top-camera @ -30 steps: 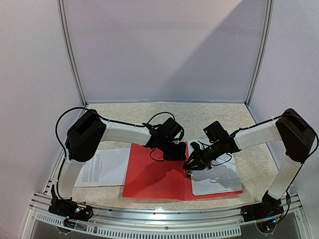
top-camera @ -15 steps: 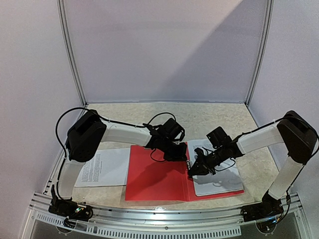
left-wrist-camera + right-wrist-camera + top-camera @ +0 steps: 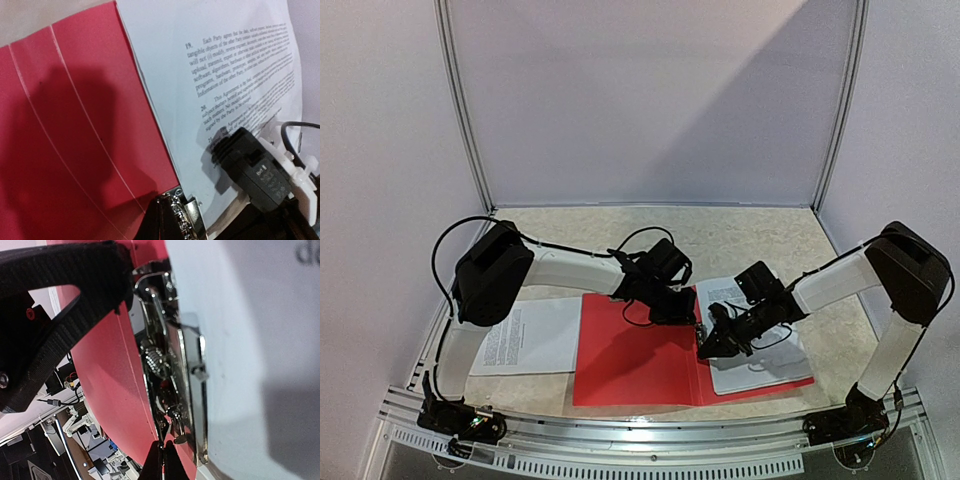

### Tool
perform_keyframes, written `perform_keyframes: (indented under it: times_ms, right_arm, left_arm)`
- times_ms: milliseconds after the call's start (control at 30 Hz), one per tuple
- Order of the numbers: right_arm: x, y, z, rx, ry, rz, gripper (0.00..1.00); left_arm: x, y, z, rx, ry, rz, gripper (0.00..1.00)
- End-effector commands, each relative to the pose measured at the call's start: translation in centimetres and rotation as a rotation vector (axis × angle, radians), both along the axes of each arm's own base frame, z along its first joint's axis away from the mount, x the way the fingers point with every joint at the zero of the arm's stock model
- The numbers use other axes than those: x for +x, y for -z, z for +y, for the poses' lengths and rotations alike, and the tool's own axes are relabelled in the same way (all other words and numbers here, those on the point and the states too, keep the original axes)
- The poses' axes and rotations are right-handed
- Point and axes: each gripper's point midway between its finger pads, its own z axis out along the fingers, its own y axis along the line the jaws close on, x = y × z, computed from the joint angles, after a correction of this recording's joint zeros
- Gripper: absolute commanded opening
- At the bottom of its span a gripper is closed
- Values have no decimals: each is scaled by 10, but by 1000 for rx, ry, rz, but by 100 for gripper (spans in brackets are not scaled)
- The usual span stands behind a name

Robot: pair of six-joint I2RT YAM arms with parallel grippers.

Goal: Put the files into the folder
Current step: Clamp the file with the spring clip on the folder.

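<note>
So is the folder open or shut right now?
Open: the folder lies spread flat, both red covers facing up, a printed sheet on its right cover beside the metal clip.

Speckled beige tabletop (image 3: 750, 230), white panel walls (image 3: 650, 100), metal corner posts (image 3: 463, 100), a slotted rail (image 3: 650, 455) along the near edge

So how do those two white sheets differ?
The left sheet lies on the table beside the red folder; the right sheet lies inside the folder. No pincer is at the left sheet; the right pincer is down at the right sheet's clip edge. Both are white printed pages.
</note>
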Motion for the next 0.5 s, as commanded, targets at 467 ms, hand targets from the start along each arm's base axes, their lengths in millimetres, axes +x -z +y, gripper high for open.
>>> perform_keyframes:
  times_ms: [467]
  right_arm:
    - [-31, 40, -61, -406, -43, 72, 0]
  left_arm:
    - [-22, 56, 38, 179, -19, 90, 0]
